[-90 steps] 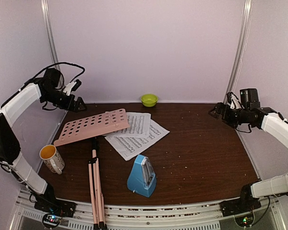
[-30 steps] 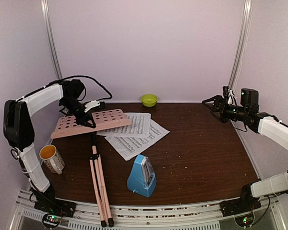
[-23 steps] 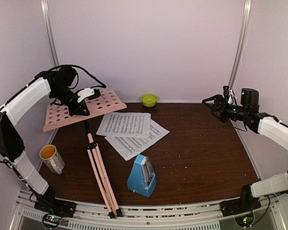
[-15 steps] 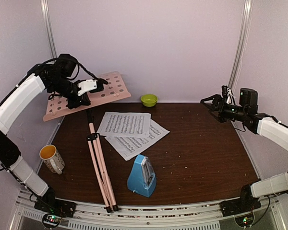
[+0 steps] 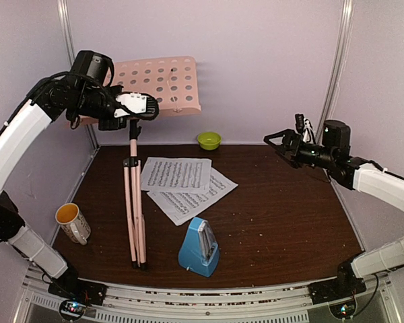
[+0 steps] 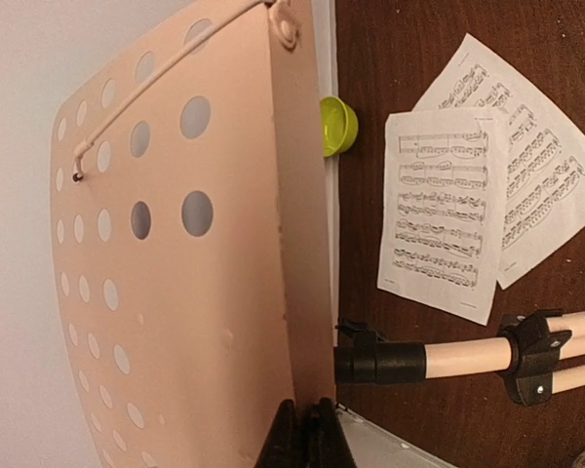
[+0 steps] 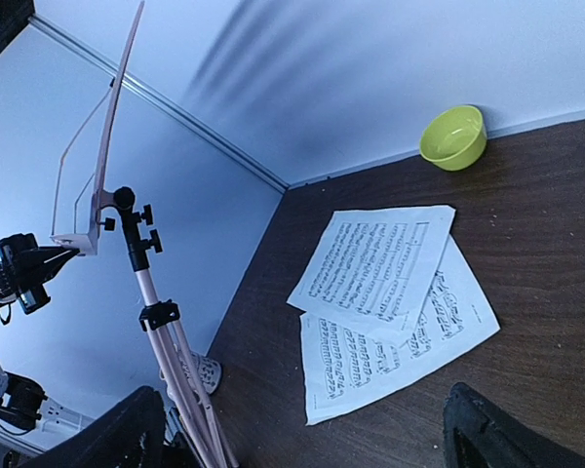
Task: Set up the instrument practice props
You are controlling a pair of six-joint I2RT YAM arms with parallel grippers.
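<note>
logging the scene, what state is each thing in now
pink tripod music stand with perforated desk: upright, legs folded together
left gripper: shut on its desk edge
right gripper: open, empty
two white sheet-music pages: flat, overlapping
small blue pyramid metronome: upright
white mug with orange inside: upright
lime-green bowl: upright

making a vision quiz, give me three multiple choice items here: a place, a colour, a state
1. The pink tripod music stand with perforated desk is: A lying flat; B upright, desk edge pinched by the left gripper; C hanging upside down.
2. The two white printed sheet-music pages lie: A on the stand's desk; B held in the air; C overlapping on the brown table.
3. The small round bowl is: A lime-green; B red; C white.
B: pole vertical, shut gripper on the desk edge. C: both flat on the wood. A: plainly that colour.
</note>
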